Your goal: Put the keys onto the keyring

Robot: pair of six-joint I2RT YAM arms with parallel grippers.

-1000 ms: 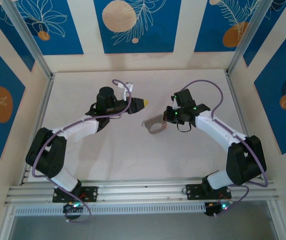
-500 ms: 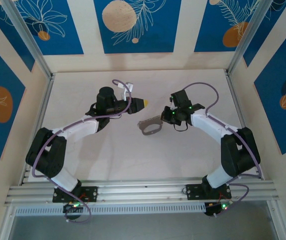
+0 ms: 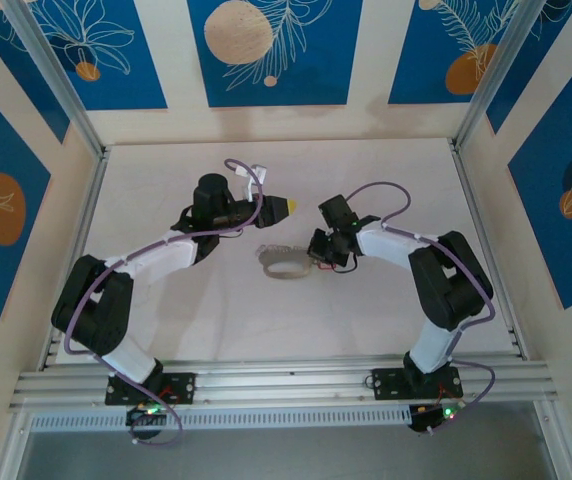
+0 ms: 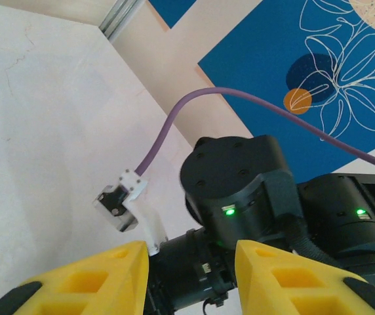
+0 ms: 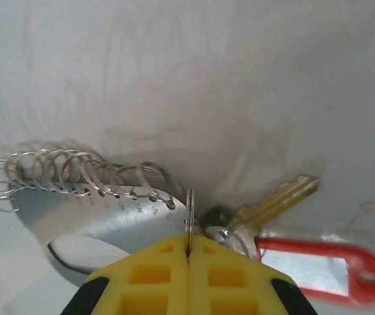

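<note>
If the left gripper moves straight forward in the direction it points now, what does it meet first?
The left gripper would probably meet the right arm's black wrist first; it sits straight ahead, though depth is unclear.

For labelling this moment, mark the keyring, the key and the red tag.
keyring (image 5: 112,222): right wrist view, on its flat metal band.
key (image 5: 280,197): right wrist view, on its blade.
red tag (image 5: 325,268): right wrist view, on its label window.
</note>
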